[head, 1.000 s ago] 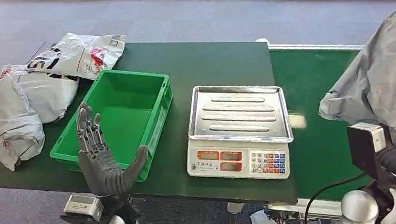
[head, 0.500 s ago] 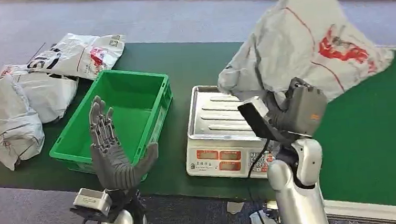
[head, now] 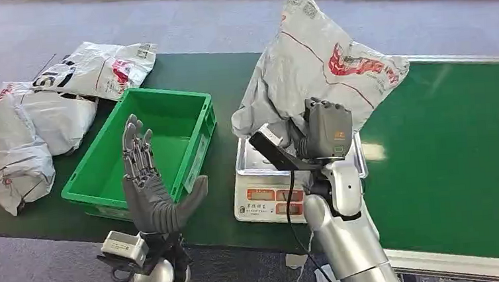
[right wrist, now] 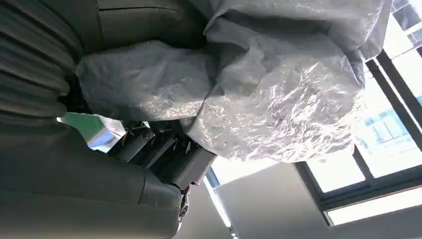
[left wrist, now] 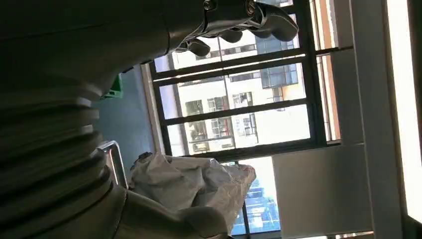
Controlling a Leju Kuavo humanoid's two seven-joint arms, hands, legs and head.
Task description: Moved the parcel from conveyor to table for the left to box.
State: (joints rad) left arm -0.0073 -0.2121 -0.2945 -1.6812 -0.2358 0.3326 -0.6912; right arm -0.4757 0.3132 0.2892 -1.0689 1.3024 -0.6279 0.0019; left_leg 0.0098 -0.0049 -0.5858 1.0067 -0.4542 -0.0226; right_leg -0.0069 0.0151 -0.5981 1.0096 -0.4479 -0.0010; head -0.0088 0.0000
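My right hand grips a grey plastic parcel with red print and holds it up over the silver scale in the middle of the table. The right wrist view shows the crinkled grey parcel pressed against my fingers. My left hand is raised at the front edge of the table, upright, fingers apart, holding nothing, just in front of the green box. The parcel also appears in the left wrist view, beyond the left hand.
Three more grey parcels lie heaped at the table's left end beside the green box. The green conveyor belt runs along the right side. Grey carpet lies beyond the table.
My right hand has swung the parcel leftward from over the conveyor to above the scale and lowered it. The left hand has drifted slightly to the right and stayed open.
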